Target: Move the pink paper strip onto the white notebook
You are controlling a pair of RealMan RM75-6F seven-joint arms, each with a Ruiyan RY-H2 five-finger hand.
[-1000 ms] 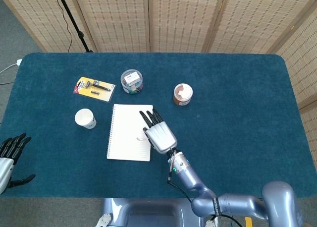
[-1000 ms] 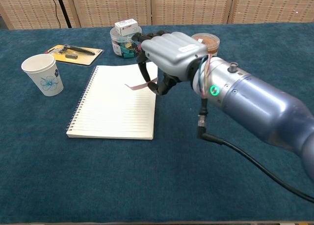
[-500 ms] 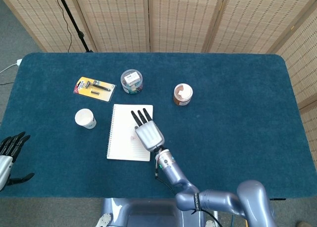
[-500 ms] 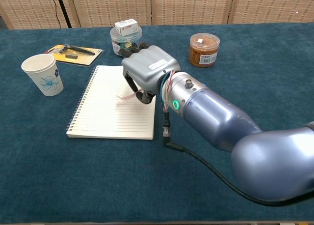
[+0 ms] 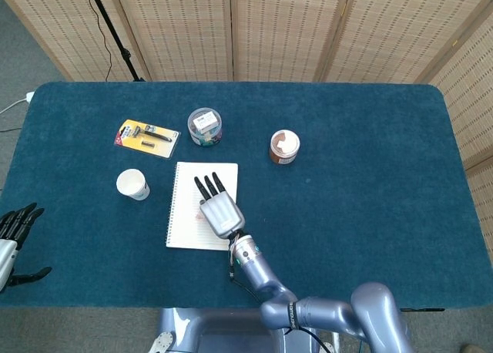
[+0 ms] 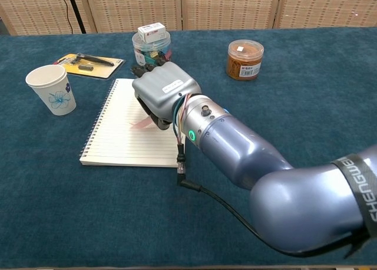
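My right hand (image 6: pixel 162 92) hangs over the notebook (image 6: pixel 126 134), with the paper strip (image 6: pixel 140 124) under it, above the page. Left of the notebook I see the paper cup (image 6: pixel 52 89). Behind it lie the card pack (image 5: pixel 146 138) and the tub (image 5: pixel 205 126); the jar (image 6: pixel 245 59) stands to the right. My left hand (image 5: pixel 14 241) sits at the table's (image 5: pixel 370 183) near left edge.

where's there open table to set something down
Bare cloth spreads right of the brown jar and along the near edge below the notebook. It is crowded up left: cup, razor pack, clear tub, right hand.
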